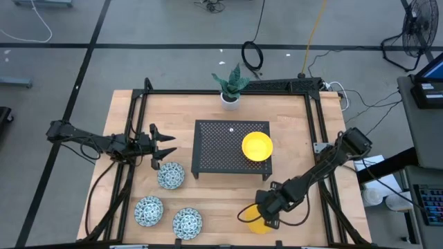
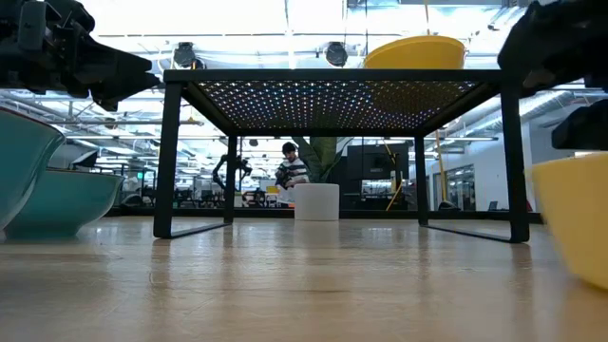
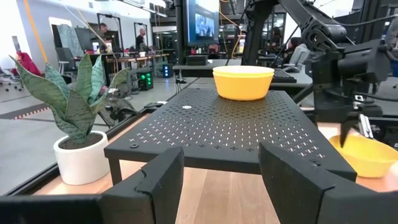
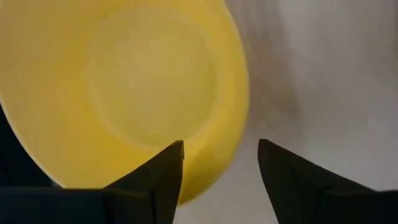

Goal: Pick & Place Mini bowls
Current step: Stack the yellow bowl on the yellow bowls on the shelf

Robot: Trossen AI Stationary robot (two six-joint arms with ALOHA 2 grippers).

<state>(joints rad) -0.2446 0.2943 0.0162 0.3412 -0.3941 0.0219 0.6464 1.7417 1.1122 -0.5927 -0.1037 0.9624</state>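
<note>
One yellow mini bowl (image 1: pixel 257 146) stands on the black perforated stand (image 1: pixel 214 149). My right gripper (image 1: pixel 266 210) is open and points down over the yellow bowl (image 4: pixel 124 87) on the near right of the table. One finger is over the bowl's hollow and the other is outside its rim (image 4: pixel 244 118). Yellow (image 1: pixel 246 211) shows beside that gripper in the high view, one bowl or two I cannot tell. Three patterned bowls (image 1: pixel 170 175) (image 1: pixel 148 210) (image 1: pixel 187 222) rest on the near left of the table. My left gripper (image 1: pixel 168 144) hovers open just beyond the farthest of them, pointing at the stand.
The white plant pot (image 1: pixel 230 99) stands at the far edge behind the stand. A black frame (image 1: pixel 138 104) runs around the table's sides. Bare wood lies between the stand and the near bowls. People are in the room beyond the table.
</note>
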